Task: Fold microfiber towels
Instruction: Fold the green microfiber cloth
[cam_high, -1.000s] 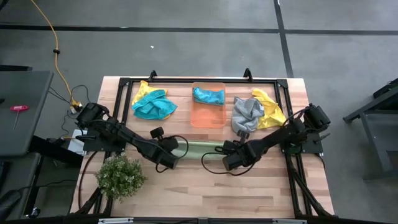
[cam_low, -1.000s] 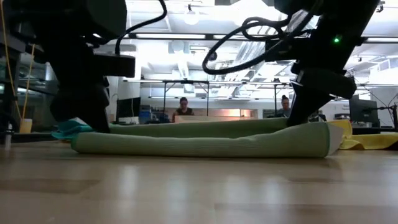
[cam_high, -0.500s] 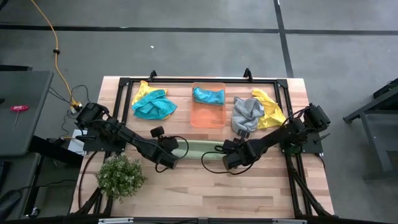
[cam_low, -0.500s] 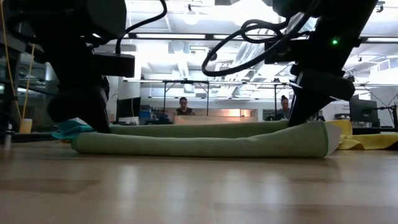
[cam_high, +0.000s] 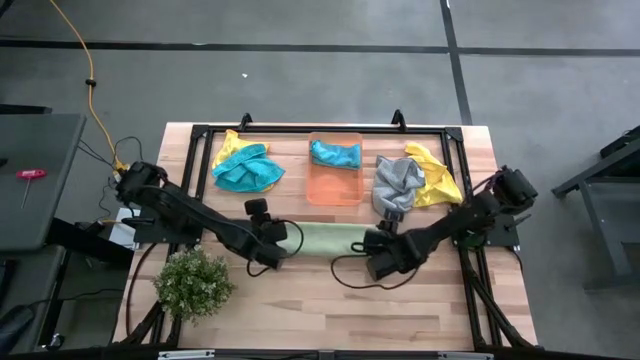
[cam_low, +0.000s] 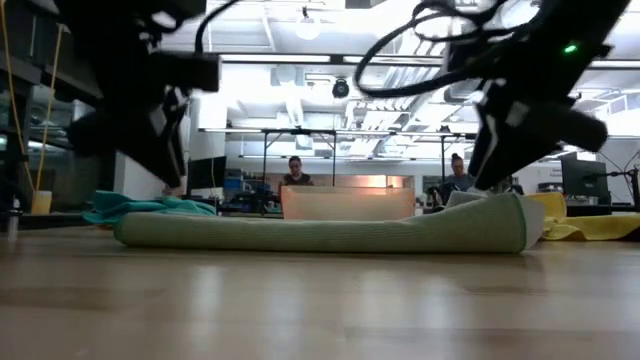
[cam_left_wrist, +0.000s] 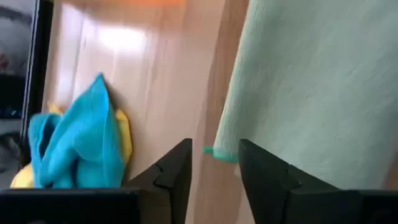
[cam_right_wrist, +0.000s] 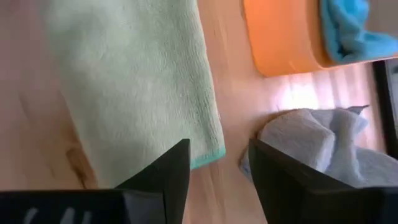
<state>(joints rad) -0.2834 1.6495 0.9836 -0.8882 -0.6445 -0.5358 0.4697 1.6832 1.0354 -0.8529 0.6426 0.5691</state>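
A light green microfiber towel lies folded in a long flat band on the table, its fold facing the near edge in the low view. My left gripper hangs open just above the towel's left end, whose teal-hemmed corner shows between the fingers without touching them. My right gripper hangs open just above the right end, with that end's corner between its fingers. Both grippers slant downward.
An orange bin with a teal towel in it stands behind the green towel. A teal and yellow heap lies at the far left, grey and yellow towels at the far right. A plant stands near left.
Both grippers have opened, let go of the green towel's ends and risen a little, each rolling at the wrist. The towel's raised far layer has dropped flat onto the layer below; the towel stays where it was.
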